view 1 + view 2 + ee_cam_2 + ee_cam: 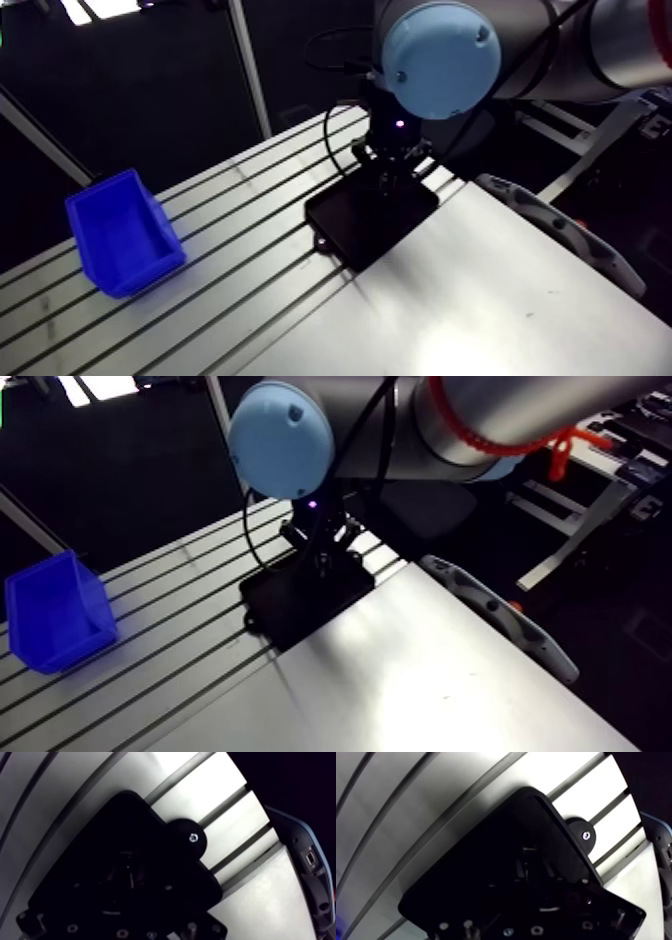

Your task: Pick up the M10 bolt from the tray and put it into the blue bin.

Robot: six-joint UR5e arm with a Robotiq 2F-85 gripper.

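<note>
On slotted table point(235, 300): tray point(360, 232), blue bin point(125, 245).

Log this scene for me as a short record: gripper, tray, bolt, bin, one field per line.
gripper: low over the black tray
black tray: flat on the slotted table, apart from the bin
bolt: not discernible, the tray's inside is too dark
blue bin: on the table off to the tray's side, no bolt visible in it

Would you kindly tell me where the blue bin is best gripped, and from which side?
I would pinch the top edge of one side wall of the blue bin, coming straight down from above: it stands upright with its mouth open upward, and the thin walls look easy to straddle.
</note>
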